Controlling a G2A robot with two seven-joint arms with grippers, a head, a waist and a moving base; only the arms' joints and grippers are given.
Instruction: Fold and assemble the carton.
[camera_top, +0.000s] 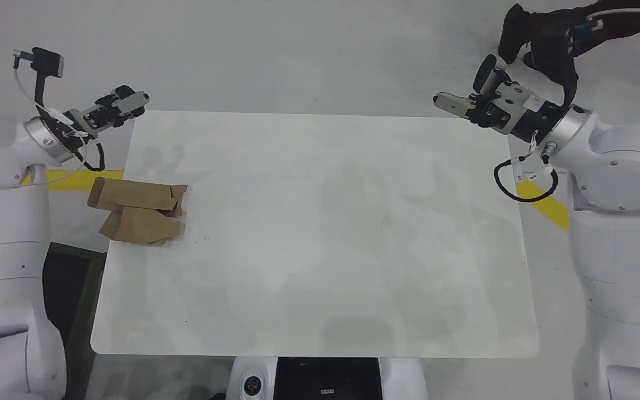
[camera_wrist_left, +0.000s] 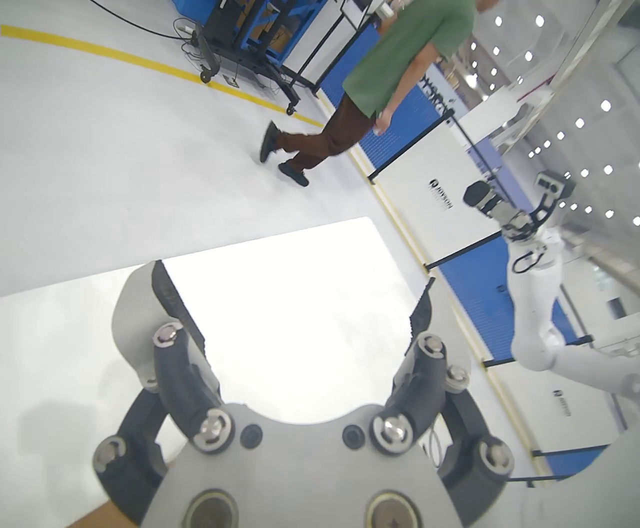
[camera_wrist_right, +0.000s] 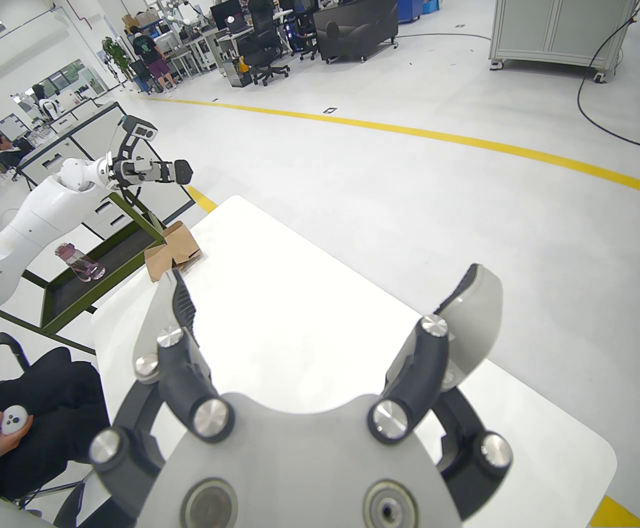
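The table (camera_top: 330, 240) is the biggest thing: a white, smooth, matte board, rectangular with rounded corners. The carton (camera_top: 140, 210) lies at its left edge, a little toward the far side. It is plain brown cardboard, dull in surface, only partly folded, with loose flaps standing at different angles and an uneven, low shape. Nothing touches it.

The left gripper (camera_wrist_left: 292, 282) hangs above the far left corner of the table, well apart from the carton. Its two fingers are spread wide and hold nothing. The right gripper (camera_wrist_right: 325, 280) is above the far right corner, also spread wide and holding nothing. Each has a grey metal plate with round screws and black ribbed pads (camera_wrist_right: 182, 300).
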